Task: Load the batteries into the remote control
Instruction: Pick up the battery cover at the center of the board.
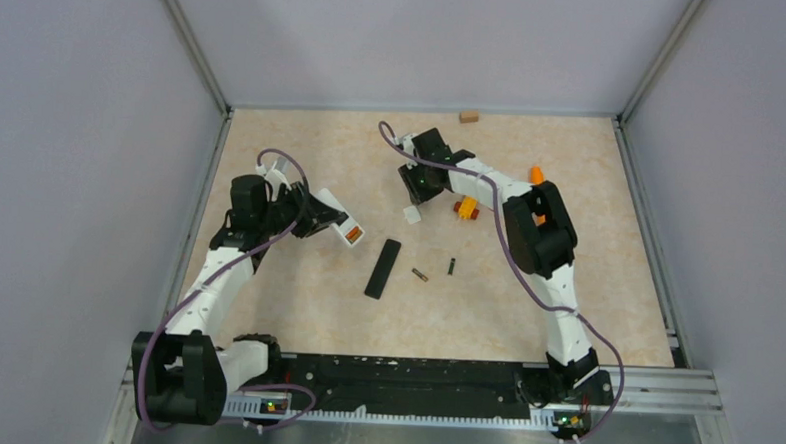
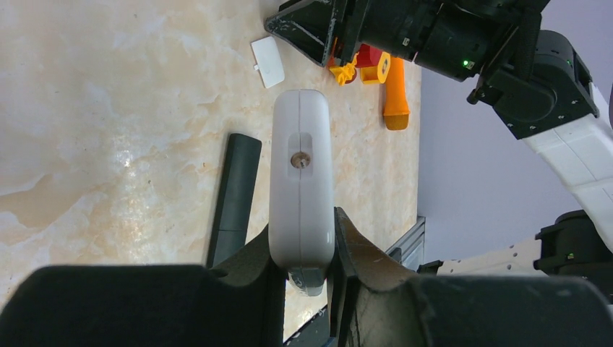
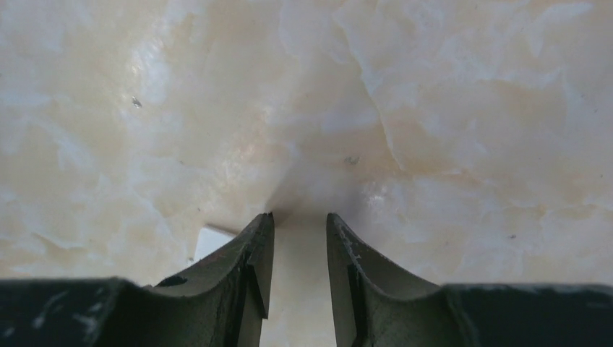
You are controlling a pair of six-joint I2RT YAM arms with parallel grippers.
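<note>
My left gripper [image 1: 321, 219] is shut on a white remote control [image 1: 348, 231], held well above the table; the left wrist view shows the remote [image 2: 301, 181] clamped between the fingers. A slim black bar [image 1: 382, 269] lies beside it on the table and shows in the left wrist view [image 2: 235, 195]. Two tiny batteries lie right of the bar, one gold [image 1: 420, 275] and one dark [image 1: 452, 267]. My right gripper [image 1: 416, 195] is open and empty, low over the table by a small white cover [image 1: 412, 214], which shows left of its fingers [image 3: 213, 242].
A red and yellow toy [image 1: 466, 207] and an orange carrot-shaped cone [image 2: 395, 90] lie right of the right gripper. A small wooden block [image 1: 469, 116] sits at the back edge. Metal rails and grey walls border the marbled table [image 1: 295, 308].
</note>
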